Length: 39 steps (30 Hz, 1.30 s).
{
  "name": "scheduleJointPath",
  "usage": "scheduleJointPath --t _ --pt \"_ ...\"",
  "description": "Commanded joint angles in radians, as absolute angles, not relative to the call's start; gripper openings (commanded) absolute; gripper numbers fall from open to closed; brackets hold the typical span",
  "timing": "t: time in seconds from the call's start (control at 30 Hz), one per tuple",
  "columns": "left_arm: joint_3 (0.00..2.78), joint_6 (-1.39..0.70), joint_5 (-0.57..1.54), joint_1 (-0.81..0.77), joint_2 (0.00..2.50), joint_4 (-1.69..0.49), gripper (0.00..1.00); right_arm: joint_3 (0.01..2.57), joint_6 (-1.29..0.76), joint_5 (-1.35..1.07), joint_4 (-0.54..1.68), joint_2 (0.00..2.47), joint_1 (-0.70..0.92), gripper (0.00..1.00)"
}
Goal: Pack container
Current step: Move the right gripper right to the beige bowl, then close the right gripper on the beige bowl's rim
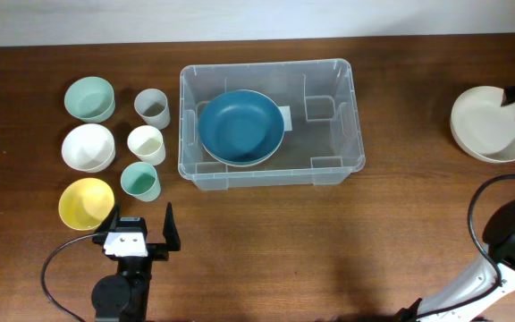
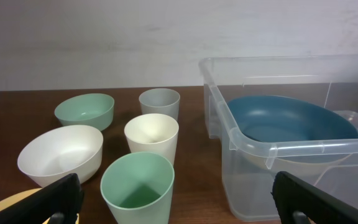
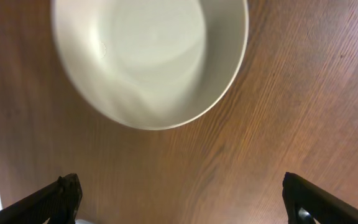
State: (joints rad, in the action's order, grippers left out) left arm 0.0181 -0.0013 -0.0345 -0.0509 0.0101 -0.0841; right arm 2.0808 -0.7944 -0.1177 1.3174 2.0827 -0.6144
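On your brown tabletop (image 1: pixel 401 233), the big clear container (image 1: pixel 325 134) sits in the middle, with a blue bowl (image 1: pixel 240 127) inside its 9 o'clock end. A cream bowl (image 1: pixel 477 121) rests at 3 o'clock, and your right hand (image 3: pixel 179 194) hangs over it, wide open and holding nothing. Your left hand (image 1: pixel 141 231), at 7 o'clock, is wide open too.

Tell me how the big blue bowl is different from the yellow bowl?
The blue bowl is dark blue; the yellow bowl is pale yellow. The blue bowl looks wider than the yellow bowl. The blue bowl sits inside the container, while the yellow bowl stands outside it on the table. Both are round, empty and open side up.
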Motion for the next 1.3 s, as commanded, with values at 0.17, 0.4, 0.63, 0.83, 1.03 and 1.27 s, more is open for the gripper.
scheduleJointPath --t 0.17,0.4,0.63,0.83,1.03,1.27 --pt "0.009 -0.011 -0.045 -0.046 0.006 -0.079 1.0 1.882 -0.836 -0.159 1.183 2.083 -0.682 0.99" --pt "0.009 -0.011 -0.045 -0.046 0.006 -0.079 1.0 1.746 -0.836 -0.155 1.027 2.083 -0.681 0.99" --pt "0.009 -0.011 -0.045 -0.046 0.006 -0.079 1.0 1.636 -0.836 -0.171 0.875 2.083 -0.681 0.99" --pt "0.009 -0.011 -0.045 -0.046 0.006 -0.079 1.0 1.571 -0.836 -0.169 0.794 2.083 -0.681 0.99" --pt "0.009 -0.011 -0.045 -0.046 0.006 -0.079 1.0 1.548 -0.835 -0.17 0.75 2.083 -0.681 0.99" --pt "0.009 -0.011 -0.045 -0.046 0.006 -0.079 1.0 1.548 -0.835 -0.169 0.717 2.084 -0.681 0.97"
